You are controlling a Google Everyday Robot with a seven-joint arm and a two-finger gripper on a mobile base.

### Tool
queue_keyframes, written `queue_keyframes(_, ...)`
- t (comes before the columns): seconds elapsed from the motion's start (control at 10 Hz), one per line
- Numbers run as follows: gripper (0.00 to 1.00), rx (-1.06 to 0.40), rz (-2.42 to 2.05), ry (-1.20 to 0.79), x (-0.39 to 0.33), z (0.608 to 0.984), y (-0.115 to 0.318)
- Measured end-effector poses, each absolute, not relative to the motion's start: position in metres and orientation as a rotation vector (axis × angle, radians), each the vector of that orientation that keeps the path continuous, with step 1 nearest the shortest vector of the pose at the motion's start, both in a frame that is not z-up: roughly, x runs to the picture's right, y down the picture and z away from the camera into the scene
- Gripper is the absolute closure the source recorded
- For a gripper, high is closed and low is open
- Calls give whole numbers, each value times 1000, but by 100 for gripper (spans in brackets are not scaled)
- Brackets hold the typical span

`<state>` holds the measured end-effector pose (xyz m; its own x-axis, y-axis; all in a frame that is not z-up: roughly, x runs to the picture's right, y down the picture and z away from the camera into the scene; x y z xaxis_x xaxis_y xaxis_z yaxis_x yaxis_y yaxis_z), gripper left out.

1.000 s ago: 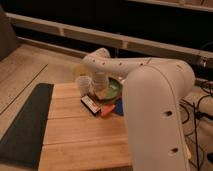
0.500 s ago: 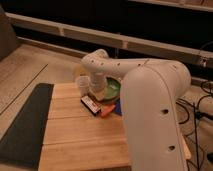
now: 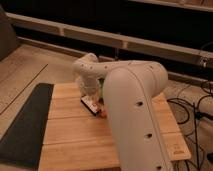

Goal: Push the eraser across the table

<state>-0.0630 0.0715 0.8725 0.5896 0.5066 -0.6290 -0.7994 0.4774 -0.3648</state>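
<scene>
The end effector (image 3: 88,94), grip state unreadable, hangs low over the eraser (image 3: 91,105) near the table's (image 3: 75,142) far edge, apparently positioned to push.

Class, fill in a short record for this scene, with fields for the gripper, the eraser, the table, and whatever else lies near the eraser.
gripper: the white arm's gripper, low over the far middle of the table, directly above the eraser
eraser: small flat whitish bar with a black side edge, lying flat; contact with the gripper cannot be told
table: light bamboo-coloured plank top
neighbour: small orange piece, close beside the eraser, nearer the camera
mat: dark grey mat, along the table's left edge in the picture
</scene>
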Motion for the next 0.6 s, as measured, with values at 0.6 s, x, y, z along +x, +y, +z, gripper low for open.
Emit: queue_keyframes(0.6,100,-722,762,580,-55,910,85)
